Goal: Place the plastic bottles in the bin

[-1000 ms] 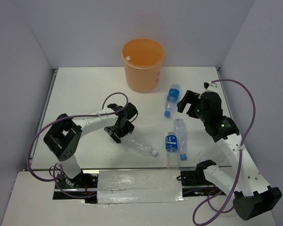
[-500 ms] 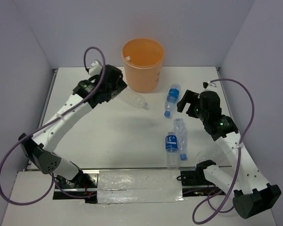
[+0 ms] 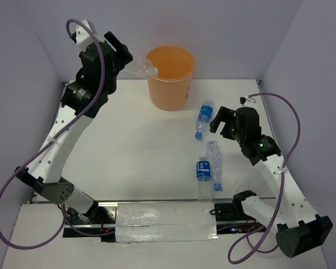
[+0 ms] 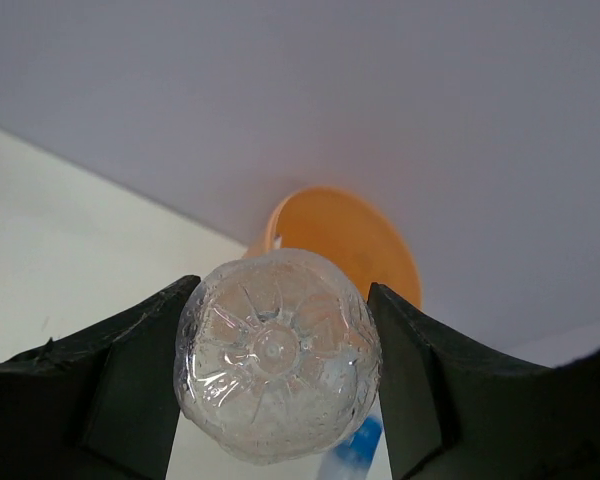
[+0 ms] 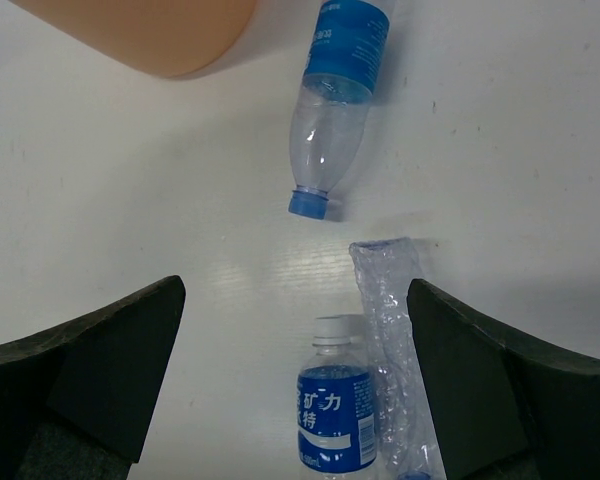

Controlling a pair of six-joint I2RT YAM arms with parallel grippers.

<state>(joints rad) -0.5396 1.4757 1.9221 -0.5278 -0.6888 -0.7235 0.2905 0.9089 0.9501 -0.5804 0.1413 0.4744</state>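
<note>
My left gripper (image 3: 125, 63) is shut on the base end of a clear unlabelled bottle (image 3: 141, 68). It holds it high, neck pointing over the left rim of the orange bin (image 3: 169, 89). In the left wrist view the bottle's base (image 4: 277, 368) fills the jaws, with the bin (image 4: 355, 235) beyond. My right gripper (image 3: 219, 121) is open and empty above three bottles lying on the table. These are a blue-capped labelled one (image 3: 204, 116), a white-capped labelled one (image 3: 204, 175) and a crumpled one (image 3: 214, 159). The right wrist view shows them too (image 5: 335, 90), (image 5: 335, 415), (image 5: 390, 320).
White walls close in the table on the left, back and right. Purple cables loop from both arms. The bin's wall shows at the top left of the right wrist view (image 5: 150, 30). The arm bases sit at the near edge.
My left arm has carried the clear bottle from the table's middle up and back to the bin's left rim. The right arm has barely moved.
</note>
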